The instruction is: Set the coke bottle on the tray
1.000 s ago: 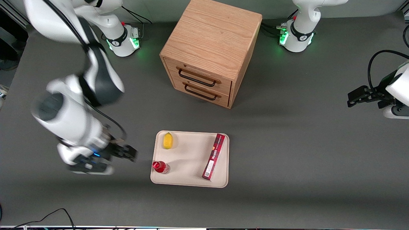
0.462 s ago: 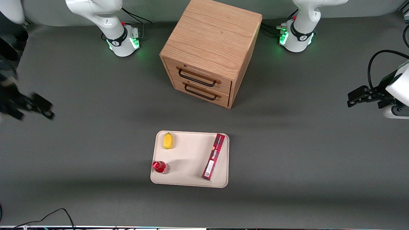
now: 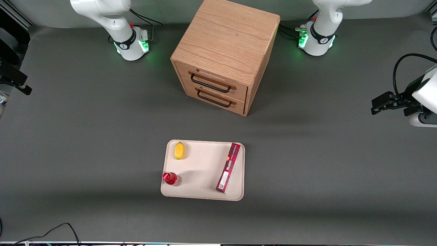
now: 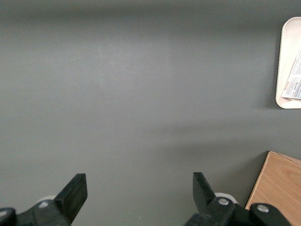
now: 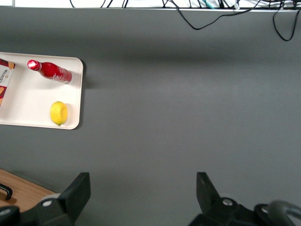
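Small red coke bottle with red cap [image 3: 171, 179] stands upright on the flat cream-beige rectangular tray [image 3: 205, 171], at its corner nearest the working arm's end. On the same tray: yellow lemon [image 3: 179, 150] and long red box [image 3: 228, 167]. Black two-finger gripper [image 5: 143, 190] hangs well apart from the tray, fingers spread, holding nothing

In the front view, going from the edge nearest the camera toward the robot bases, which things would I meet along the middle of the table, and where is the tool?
Coke bottle → lemon, both on the tray → cabinet. The box on the tray spans both, so it is left out. The tool, open, is off at the working arm's end.
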### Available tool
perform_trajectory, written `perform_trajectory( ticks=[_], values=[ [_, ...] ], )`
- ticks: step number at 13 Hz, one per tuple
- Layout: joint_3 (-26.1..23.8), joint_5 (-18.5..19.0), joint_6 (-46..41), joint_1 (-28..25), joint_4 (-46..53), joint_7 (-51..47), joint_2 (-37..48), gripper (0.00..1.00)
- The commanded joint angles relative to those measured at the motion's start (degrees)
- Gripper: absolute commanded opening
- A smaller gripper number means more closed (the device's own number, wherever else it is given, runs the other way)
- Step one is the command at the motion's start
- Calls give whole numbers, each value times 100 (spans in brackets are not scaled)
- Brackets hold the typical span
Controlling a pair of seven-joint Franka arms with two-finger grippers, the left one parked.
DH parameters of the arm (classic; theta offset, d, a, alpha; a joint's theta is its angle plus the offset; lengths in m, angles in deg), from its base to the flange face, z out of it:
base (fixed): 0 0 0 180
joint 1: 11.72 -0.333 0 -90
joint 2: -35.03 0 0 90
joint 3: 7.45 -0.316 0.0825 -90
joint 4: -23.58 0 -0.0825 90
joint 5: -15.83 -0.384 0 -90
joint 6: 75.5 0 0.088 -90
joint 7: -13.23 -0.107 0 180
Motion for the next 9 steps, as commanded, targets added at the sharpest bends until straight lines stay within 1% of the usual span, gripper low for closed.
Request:
perform_trajectory(
  ticks=[1,5,9],
  values=[
    [0,-68,-78,-26,-14,-5,15,100],
    [1,-103,-78,-70,-23,-216,-29,100],
    [53,-94,-87,-245,-32,-383,-55,100]
  ],
)
